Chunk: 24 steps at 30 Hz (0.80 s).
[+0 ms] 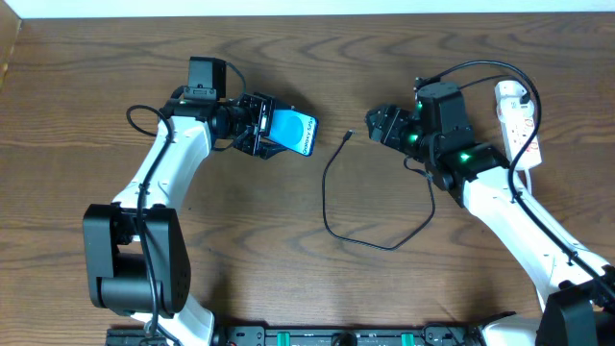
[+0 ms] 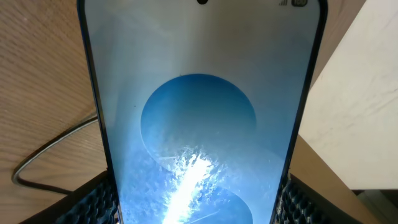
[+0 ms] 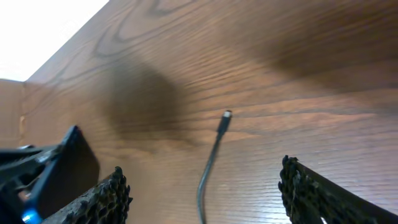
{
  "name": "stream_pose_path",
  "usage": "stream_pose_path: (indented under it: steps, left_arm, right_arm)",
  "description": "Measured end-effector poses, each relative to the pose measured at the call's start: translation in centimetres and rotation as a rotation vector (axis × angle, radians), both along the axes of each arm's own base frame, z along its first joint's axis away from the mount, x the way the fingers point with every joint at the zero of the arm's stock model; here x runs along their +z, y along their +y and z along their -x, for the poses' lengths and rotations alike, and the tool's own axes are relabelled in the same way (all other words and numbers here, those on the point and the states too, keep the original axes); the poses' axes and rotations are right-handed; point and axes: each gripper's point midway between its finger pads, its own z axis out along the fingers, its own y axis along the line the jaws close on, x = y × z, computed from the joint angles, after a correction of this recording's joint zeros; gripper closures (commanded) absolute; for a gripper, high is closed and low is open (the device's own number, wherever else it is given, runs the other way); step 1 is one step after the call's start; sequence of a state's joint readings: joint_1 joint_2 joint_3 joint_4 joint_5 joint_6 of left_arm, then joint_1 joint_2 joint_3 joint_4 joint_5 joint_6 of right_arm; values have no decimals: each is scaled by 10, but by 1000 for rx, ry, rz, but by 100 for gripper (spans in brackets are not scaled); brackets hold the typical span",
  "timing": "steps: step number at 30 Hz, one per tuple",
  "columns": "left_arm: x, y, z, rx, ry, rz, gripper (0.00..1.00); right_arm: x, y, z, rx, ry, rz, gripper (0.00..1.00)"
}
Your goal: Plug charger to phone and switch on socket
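Observation:
My left gripper (image 1: 261, 130) is shut on the phone (image 1: 291, 133), which shows a bright blue screen and points right; its screen fills the left wrist view (image 2: 199, 124). The charger cable (image 1: 332, 183) lies in a loop on the table, its black connector tip (image 1: 346, 136) between the phone and my right gripper (image 1: 377, 123). My right gripper is open, and in the right wrist view the cable (image 3: 208, 168) runs between its fingers (image 3: 202, 193) with the tip (image 3: 226, 116) just ahead. The white socket strip (image 1: 517, 120) lies at the far right.
The cable (image 1: 423, 207) runs under the right arm toward the strip. A white wall edge (image 1: 307, 8) borders the table's far side. A dark rack (image 1: 336, 336) runs along the near edge.

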<state>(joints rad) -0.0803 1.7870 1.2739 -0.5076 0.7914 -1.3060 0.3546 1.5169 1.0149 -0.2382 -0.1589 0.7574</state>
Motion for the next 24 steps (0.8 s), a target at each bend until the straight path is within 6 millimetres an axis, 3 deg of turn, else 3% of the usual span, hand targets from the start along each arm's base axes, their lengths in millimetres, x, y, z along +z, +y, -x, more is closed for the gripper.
stream_pose_path:
  steps: [2, 5, 8, 9, 13, 18, 20, 24]
  left_arm:
    - [0, 0, 0, 0, 0, 0, 34]
    - [0, 0, 0, 0, 0, 0, 35]
    - [0, 0, 0, 2, 2, 1, 34]
    - [0, 0, 0, 2, 2, 1, 34]
    - [0, 0, 0, 2, 2, 1, 34]
    - [0, 0, 0, 2, 2, 1, 35]
    - [0, 0, 0, 2, 2, 2, 34]
    - [0, 0, 0, 2, 2, 1, 34]
  right_arm:
    - [9, 7, -6, 41, -59, -9, 27]
    - [37, 39, -9, 199, -206, -49, 27]
    - [48, 82, 11, 346, -268, -66, 28]
    - [48, 88, 15, 362, -270, -63, 28]
    - [37, 130, 37, 439, -280, -34, 33]
    - [2, 149, 26, 429, -259, -30, 40]
    - [-12, 153, 20, 417, -246, -37, 54]
    - [-11, 159, 11, 395, -274, -78, 76]
